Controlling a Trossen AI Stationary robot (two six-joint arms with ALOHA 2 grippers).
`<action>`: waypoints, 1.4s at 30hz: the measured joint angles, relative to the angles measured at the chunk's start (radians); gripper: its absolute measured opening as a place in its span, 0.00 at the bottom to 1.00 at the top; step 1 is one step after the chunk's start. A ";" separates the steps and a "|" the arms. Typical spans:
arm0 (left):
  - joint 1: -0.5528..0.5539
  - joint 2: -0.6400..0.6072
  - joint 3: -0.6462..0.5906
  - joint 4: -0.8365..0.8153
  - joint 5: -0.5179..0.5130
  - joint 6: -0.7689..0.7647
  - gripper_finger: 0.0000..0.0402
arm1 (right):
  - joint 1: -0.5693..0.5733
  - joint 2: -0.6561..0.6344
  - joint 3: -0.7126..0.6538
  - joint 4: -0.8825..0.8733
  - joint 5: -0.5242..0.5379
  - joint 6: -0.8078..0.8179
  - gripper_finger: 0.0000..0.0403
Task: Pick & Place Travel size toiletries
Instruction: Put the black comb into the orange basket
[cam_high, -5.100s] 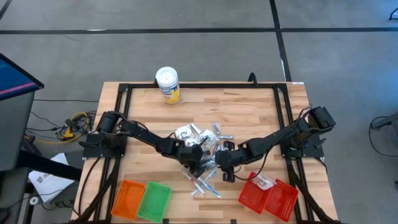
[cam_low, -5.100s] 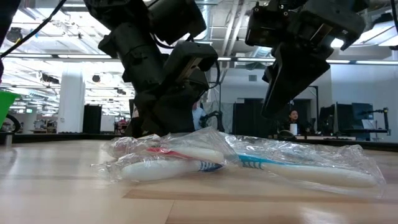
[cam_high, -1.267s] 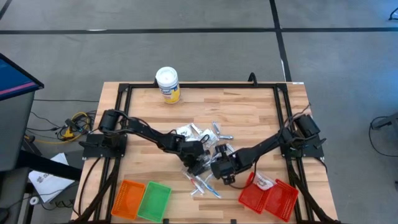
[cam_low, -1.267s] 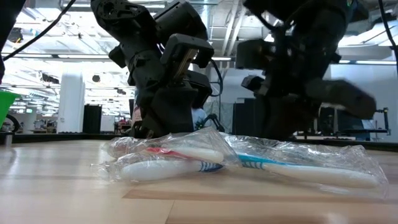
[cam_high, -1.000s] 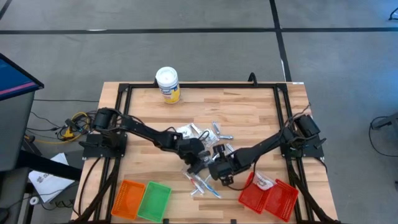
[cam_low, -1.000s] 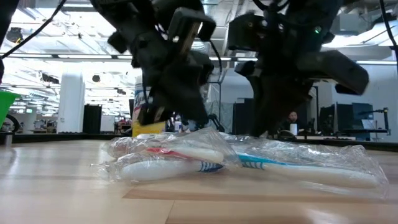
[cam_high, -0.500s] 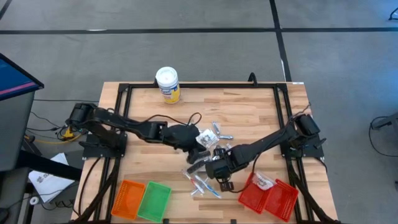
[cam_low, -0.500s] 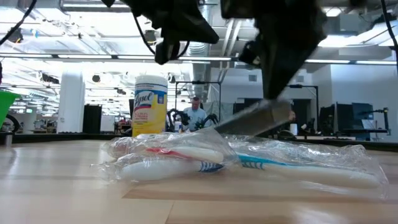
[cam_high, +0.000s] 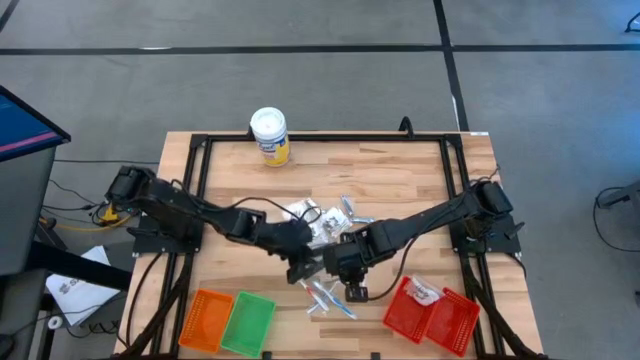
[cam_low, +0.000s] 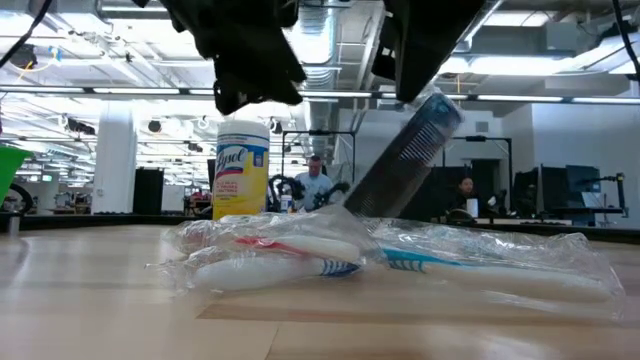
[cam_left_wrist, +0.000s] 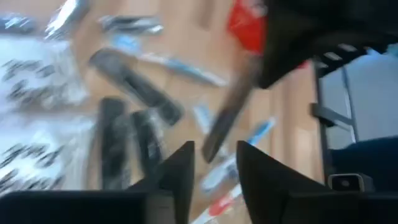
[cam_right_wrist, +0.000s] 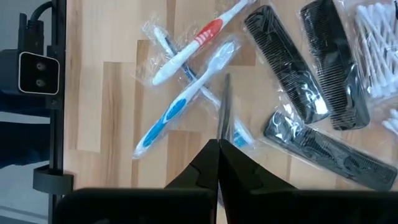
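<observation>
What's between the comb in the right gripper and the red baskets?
Nothing visible. The right gripper holds the comb tilted, and only bare wood separates it from the red baskets. The wrapped toothbrushes lie beside it, on the side away from the baskets.

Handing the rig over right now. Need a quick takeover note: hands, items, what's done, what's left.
Right hand: shut on a wrapped black comb, lifted and tilted above the pile.
Left hand: open, holding nothing, hovering over the pile.
Items: wrapped toothbrushes, other combs and cotton swab packs lie mid-table.
Done: one white packet lies in the red basket.
Left: place the held comb, then probably the rest of the pile.
</observation>
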 joint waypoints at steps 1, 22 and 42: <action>-0.010 0.007 -0.003 0.025 -0.016 0.001 0.33 | -0.001 0.000 0.000 0.001 0.000 -0.001 0.00; -0.111 0.210 0.014 0.252 -0.210 -0.080 0.68 | -0.019 0.000 0.000 0.016 0.000 0.009 0.00; -0.119 0.274 0.027 0.272 -0.242 -0.010 0.67 | -0.067 -0.001 0.000 0.020 0.003 0.111 0.00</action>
